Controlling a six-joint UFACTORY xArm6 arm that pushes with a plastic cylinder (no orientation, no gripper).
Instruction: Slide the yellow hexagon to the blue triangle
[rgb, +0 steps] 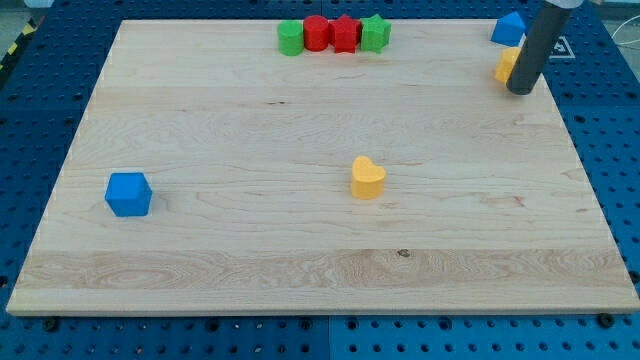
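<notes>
The yellow hexagon (506, 66) lies near the view's top right corner of the wooden board, mostly hidden behind my rod. The blue triangle (509, 28) sits just above it, close to the board's top edge, with a small gap between them. My tip (519, 91) rests on the board right beside the yellow hexagon, at its lower right side, seemingly touching it.
A row of a green, two red and another green block (333, 34) stands at the top middle. A yellow heart (367, 177) lies near the centre. A blue cube (128, 194) sits at the left. The board's right edge (585, 170) is near my tip.
</notes>
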